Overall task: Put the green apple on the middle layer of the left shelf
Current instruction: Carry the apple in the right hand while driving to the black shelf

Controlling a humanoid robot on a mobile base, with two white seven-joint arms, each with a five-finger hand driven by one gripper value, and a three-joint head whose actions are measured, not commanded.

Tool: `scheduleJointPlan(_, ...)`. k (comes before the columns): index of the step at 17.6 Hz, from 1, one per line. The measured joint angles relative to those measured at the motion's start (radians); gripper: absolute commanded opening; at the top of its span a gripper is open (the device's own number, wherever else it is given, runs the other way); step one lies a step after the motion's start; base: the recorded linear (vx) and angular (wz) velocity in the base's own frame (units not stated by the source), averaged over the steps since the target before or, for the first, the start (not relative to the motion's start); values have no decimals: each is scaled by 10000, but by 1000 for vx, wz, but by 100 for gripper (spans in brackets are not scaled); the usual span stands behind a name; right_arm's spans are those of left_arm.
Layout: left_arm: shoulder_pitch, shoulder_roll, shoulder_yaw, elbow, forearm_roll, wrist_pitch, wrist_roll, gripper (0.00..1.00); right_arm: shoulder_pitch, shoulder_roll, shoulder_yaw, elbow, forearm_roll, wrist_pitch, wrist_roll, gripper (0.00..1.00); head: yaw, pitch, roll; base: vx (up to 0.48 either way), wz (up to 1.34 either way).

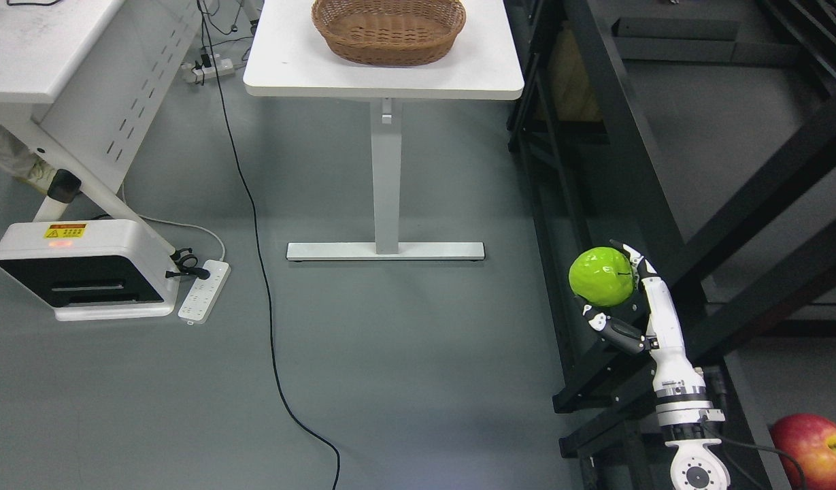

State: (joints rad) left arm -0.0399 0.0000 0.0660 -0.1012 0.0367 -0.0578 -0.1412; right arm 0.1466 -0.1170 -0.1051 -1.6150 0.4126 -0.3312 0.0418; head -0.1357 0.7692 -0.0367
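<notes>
The right hand is white with black joints and black pads along the fingers. Its slim white forearm widens into a wrist banded in black and silver. Below sits a round white joint cap with small screws around a dark centre. A black cable leaves the wrist.

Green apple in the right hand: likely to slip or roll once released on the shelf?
Probably slippery: the green apple has a glossy sheen. Its round shape suggests it may roll once set down. The right hand cups it from below and behind with fingers closed on it, so the hold seems firm.
</notes>
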Motion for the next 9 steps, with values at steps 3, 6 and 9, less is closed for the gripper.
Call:
scheduleJointPlan(3,1,0,0,0,0,1,0,100,-4,1,1,3,0,0,0,0,0,0,0,-134,-337)
scheduleJointPlan(6,0,0,0,0,0,3,0,100,-19,16,2,6,-3,-20,0,0,0,0,0,-117,-366)
scheduleJointPlan(9,1,0,3,0,0,3,0,100,-58,49,1,8,-8,205,37,0,0,0,0,-105,-425)
